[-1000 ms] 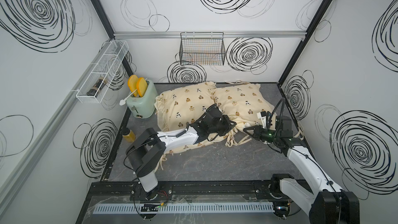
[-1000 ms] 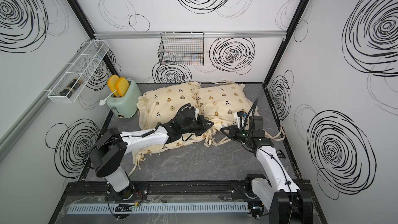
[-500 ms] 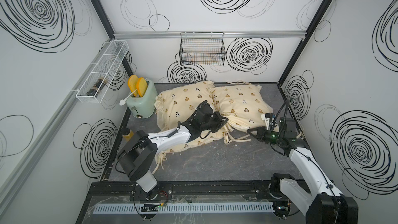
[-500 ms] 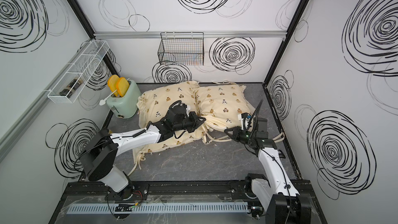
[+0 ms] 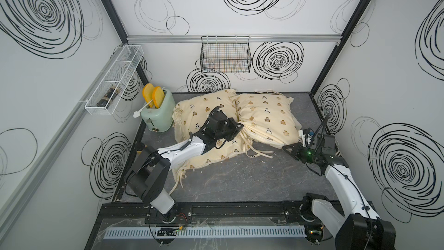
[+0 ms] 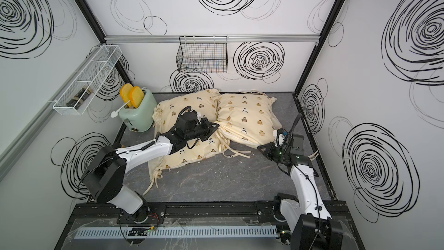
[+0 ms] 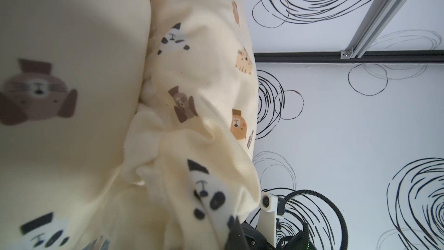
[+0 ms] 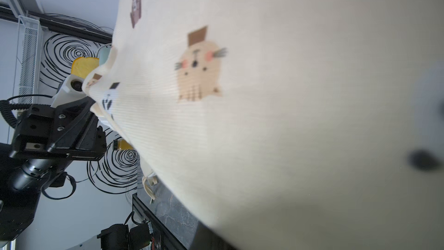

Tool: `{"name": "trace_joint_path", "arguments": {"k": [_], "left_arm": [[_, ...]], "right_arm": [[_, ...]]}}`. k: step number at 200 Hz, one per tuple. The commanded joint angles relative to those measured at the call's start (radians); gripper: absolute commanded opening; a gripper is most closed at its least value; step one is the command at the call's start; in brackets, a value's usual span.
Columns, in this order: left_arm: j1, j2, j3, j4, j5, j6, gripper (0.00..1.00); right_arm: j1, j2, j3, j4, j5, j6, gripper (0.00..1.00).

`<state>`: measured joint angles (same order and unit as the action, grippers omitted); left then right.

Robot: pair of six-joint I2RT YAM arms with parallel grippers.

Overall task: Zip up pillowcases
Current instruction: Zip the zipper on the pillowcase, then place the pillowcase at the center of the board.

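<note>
Pillowcases: pair, side by side, far on counter. Soft, light, slack; likely best pinched at hem. Left end effector and right end effector clamped on near corners of right pillowcase.

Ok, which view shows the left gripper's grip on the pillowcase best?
Right wrist view: the left gripper appears close and side-on, shut on the right pillowcase corner. Both top views show it small, from above. The left wrist view shows fabric, not the pinch.
</note>
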<state>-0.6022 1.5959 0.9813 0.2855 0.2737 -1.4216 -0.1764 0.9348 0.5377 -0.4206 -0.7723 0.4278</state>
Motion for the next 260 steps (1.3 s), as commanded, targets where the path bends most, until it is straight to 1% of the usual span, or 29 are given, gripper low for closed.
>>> {"name": "trace_joint_path", "arguments": {"k": [1,41,65,108,162,184,188,200,214,222,240,250,260], "left_arm": [[0.043,-0.033,-0.012,0.046,-0.071,0.009,0.0],[0.07,-0.03,-0.033,0.07,-0.067,0.0,0.0],[0.089,-0.04,-0.053,0.078,-0.062,-0.003,0.0],[0.099,-0.063,-0.085,0.089,-0.061,-0.003,0.0],[0.079,-0.055,-0.116,0.141,-0.035,-0.032,0.0],[0.042,-0.037,-0.099,0.141,-0.036,-0.029,0.0],[0.033,-0.035,-0.093,0.135,-0.038,-0.024,0.0],[0.0,-0.024,-0.08,0.126,-0.044,-0.017,0.0],[-0.034,-0.013,-0.076,0.13,-0.053,-0.014,0.0],[-0.052,-0.008,-0.075,0.127,-0.063,-0.009,0.0],[-0.093,0.007,-0.072,0.117,-0.075,0.002,0.0],[-0.122,0.015,-0.072,0.119,-0.081,0.004,0.0],[-0.155,0.027,-0.067,0.117,-0.085,0.009,0.0]], "right_arm": [[-0.046,-0.009,0.014,-0.084,0.057,-0.036,0.0],[-0.094,-0.011,0.013,-0.089,0.058,-0.033,0.0],[-0.118,-0.014,0.013,-0.093,0.079,-0.033,0.0],[-0.192,-0.03,0.006,-0.065,0.099,-0.014,0.0],[-0.21,-0.033,-0.007,-0.052,0.111,-0.007,0.0],[-0.212,-0.038,0.0,-0.058,0.106,-0.002,0.0],[-0.213,-0.04,0.004,-0.062,0.104,0.0,0.04],[-0.215,-0.046,0.02,-0.067,0.089,0.005,0.2],[-0.215,-0.05,0.056,-0.093,0.068,0.004,0.44],[-0.215,-0.053,0.086,-0.114,0.067,-0.001,0.56],[-0.215,-0.07,0.149,-0.143,0.091,-0.01,0.78],[-0.215,-0.078,0.17,-0.138,0.108,-0.013,0.92],[-0.215,-0.083,0.175,-0.104,0.114,-0.018,1.0]]}}
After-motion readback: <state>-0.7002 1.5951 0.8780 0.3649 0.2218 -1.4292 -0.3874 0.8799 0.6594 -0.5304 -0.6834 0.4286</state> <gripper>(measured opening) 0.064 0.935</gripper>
